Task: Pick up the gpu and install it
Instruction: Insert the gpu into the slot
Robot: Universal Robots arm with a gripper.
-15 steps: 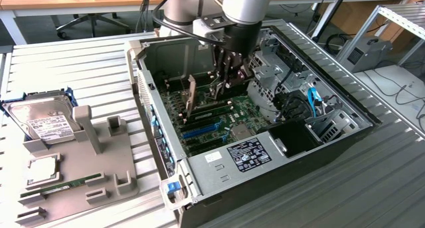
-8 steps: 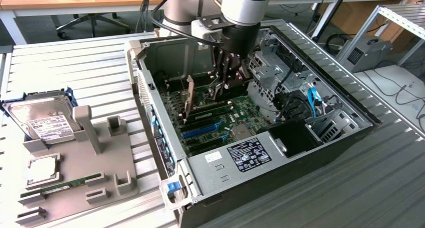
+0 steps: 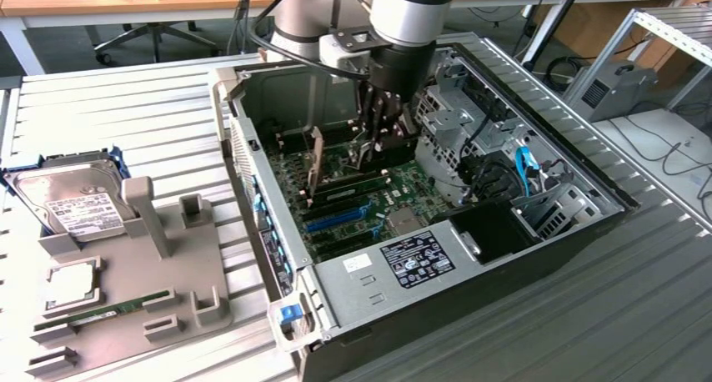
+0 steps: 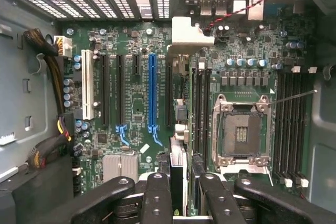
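The gpu (image 4: 178, 161) shows edge-on in the wrist view. It is a thin upright card with a silver end bracket (image 4: 188, 34) towards the vented rear wall of the case. It stands over the green motherboard (image 4: 134, 103), between the long blue slot (image 4: 152, 93) and the bare CPU socket (image 4: 241, 132). My gripper (image 4: 184, 199) is shut on the card, one dark finger on each face. In the exterior view the gripper (image 3: 384, 140) reaches down into the open computer case (image 3: 478, 257) with the gpu (image 3: 358, 153) under its fingers. Whether the card's edge sits in a slot I cannot tell.
A grey parts tray (image 3: 156, 282) lies on the slatted table at the exterior view's left. It holds a hard drive (image 3: 78, 207), a square chip (image 3: 72, 286) and a memory stick (image 3: 106, 311). Cable bundles (image 4: 47, 61) and a blue cable (image 3: 523, 169) crowd the case sides.
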